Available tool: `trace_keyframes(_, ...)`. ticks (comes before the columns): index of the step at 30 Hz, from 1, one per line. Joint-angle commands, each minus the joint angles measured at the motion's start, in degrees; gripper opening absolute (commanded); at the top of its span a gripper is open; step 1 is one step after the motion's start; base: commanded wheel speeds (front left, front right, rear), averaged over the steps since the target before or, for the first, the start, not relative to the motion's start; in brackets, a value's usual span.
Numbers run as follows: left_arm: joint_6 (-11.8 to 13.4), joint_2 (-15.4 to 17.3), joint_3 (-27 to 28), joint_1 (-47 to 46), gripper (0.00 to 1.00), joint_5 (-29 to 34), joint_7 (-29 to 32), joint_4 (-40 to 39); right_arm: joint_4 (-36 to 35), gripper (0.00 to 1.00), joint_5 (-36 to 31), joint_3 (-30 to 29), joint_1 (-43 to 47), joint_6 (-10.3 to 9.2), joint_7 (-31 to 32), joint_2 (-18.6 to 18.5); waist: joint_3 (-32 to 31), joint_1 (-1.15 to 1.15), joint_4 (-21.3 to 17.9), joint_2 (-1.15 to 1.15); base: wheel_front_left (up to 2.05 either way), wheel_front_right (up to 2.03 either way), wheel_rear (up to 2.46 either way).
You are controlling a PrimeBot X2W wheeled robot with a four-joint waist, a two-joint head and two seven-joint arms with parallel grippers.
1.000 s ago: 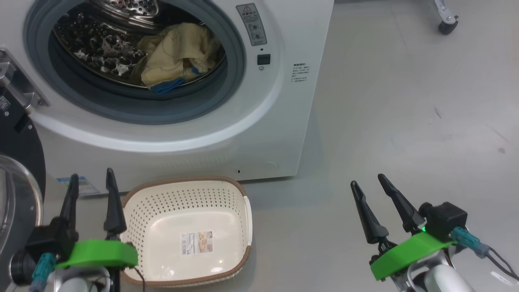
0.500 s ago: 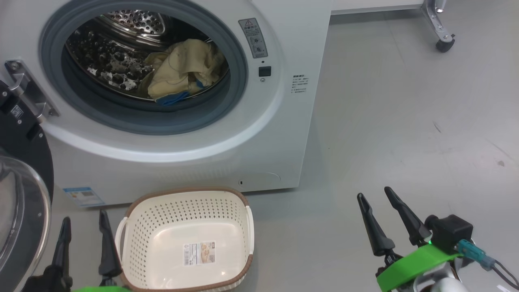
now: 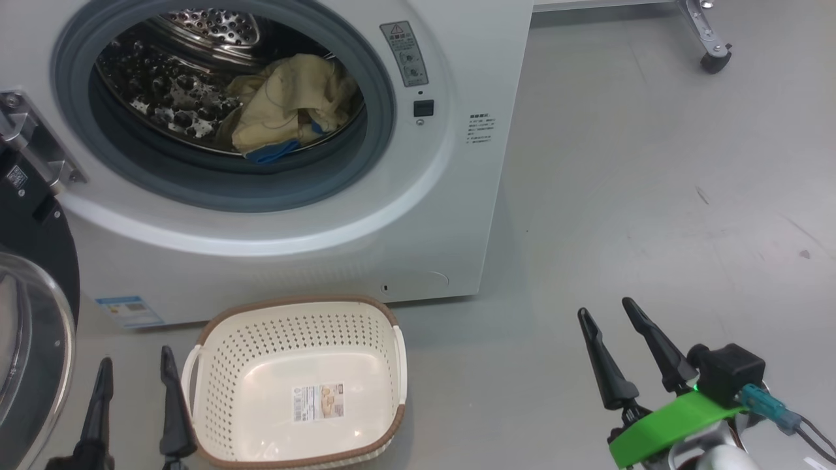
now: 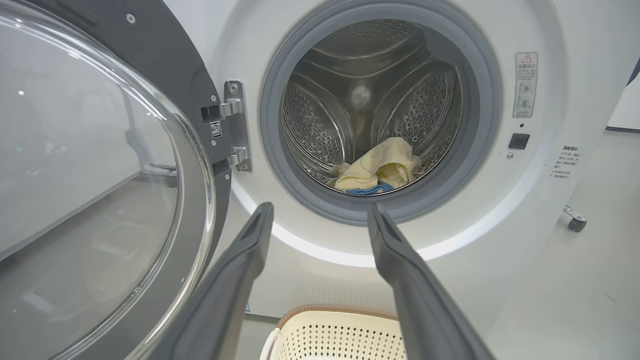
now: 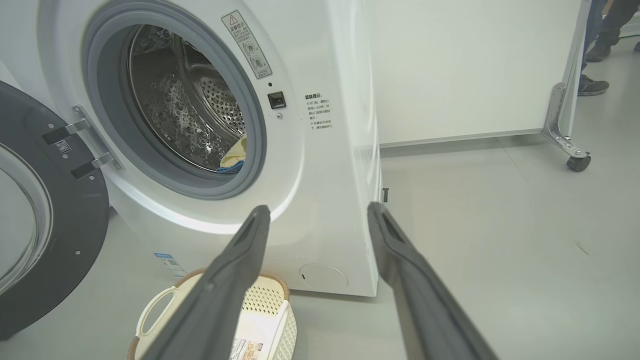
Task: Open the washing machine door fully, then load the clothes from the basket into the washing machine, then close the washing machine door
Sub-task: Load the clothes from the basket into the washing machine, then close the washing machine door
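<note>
The white washing machine (image 3: 450, 196) stands with its round door (image 3: 32, 313) swung open at the left. Pale yellow clothes (image 3: 287, 104) with a blue piece lie in the steel drum, also seen as clothes (image 4: 377, 170) in the left wrist view. The cream basket (image 3: 297, 326) sits on the floor in front of the machine, holding only its label sticker. My left gripper (image 3: 134, 369) is open, just left of the basket, nothing between its fingers. My right gripper (image 3: 607, 313) is open too, over bare floor to the right of the basket.
Grey floor (image 3: 653, 163) spreads to the right of the machine. A caster wheel (image 3: 715, 62) of a white panel stand sits at the far right. A person's shoes (image 5: 592, 85) show behind that panel. The open door (image 4: 100, 175) hangs close to my left arm.
The head camera has shifted between frames. My left gripper has dropped lower in the view, beside the basket's left handle. The right gripper stays about where it was. Both stay open.
</note>
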Motion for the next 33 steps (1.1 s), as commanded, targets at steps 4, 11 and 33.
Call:
trace_keyframes(4, 0.61, 0.57, 2.21, 0.36, 1.00, 0.65, -0.33, -1.52, -1.59, 1.00, -0.60, 0.31, -0.99, -0.15, -0.38, -1.15, -0.16, 0.01, -0.12, 0.00, 0.00, 0.00, 0.00)
trace_keyframes(11, 0.71, 0.69, 1.96, 0.90, 1.00, 1.23, -0.33, -1.32, -1.58, 1.00, -1.55, -0.40, -0.76, -0.15, -0.38, -1.31, -0.20, 0.01, 0.13, 0.00, 0.00, 0.00, 0.00)
trace_keyframes(33, 1.51, 0.71, 2.26, 0.65, 1.00, 1.74, -0.33, -0.23, -1.39, 1.00, -1.90, -0.93, -0.46, -0.15, -0.38, -1.07, -0.06, 0.01, 0.36, 0.00, -0.17, 0.18, 0.00)
